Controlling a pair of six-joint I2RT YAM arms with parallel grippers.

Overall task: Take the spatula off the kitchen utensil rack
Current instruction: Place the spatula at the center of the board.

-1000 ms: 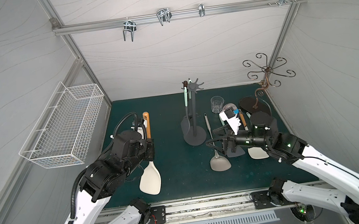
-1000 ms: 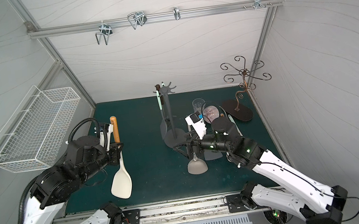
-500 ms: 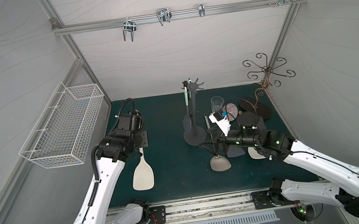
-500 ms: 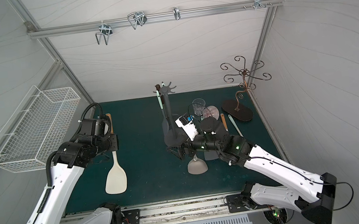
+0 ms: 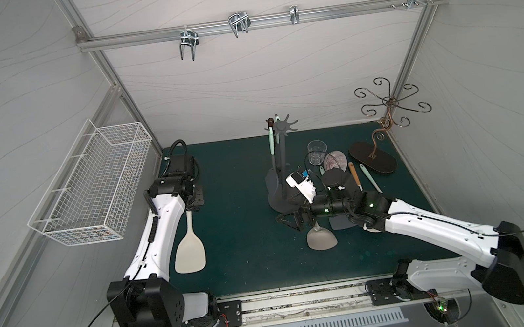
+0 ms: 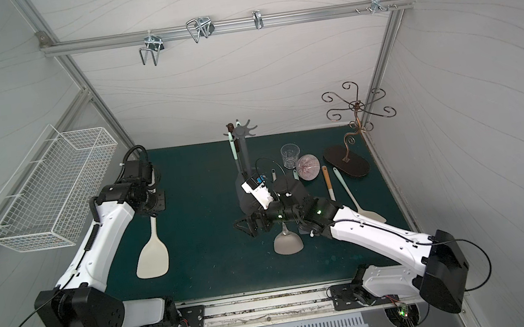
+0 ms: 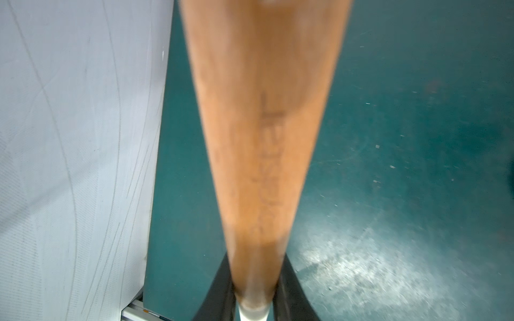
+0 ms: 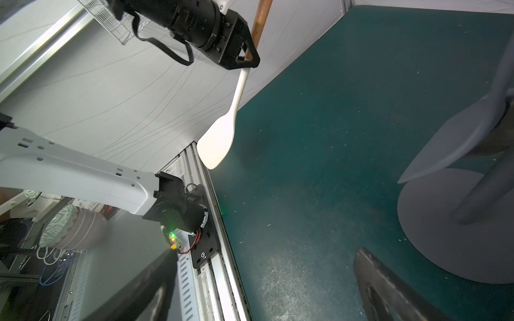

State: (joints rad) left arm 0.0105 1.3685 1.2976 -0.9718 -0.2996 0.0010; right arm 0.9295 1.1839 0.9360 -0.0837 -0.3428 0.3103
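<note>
In both top views my left gripper (image 5: 194,203) is clamped on the cream, wooden-handled spatula (image 5: 189,253), well apart from the dark grey pole-and-prong utensil rack (image 5: 281,155), near the white side wall (image 5: 19,82). My right gripper (image 5: 291,224) stands wide apart, empty, just beside the rack's round base; bare green mat (image 5: 235,209) lies between the arms.

Left wrist view: the blurred handle fills the middle, my black fingers (image 7: 219,300) pinching where wood meets cream; the blade is cut off.

Right wrist view: the spatula (image 8: 219,141) hangs tilted by the front rail (image 8: 222,278); whether its blade touches the mat I cannot tell.
</note>
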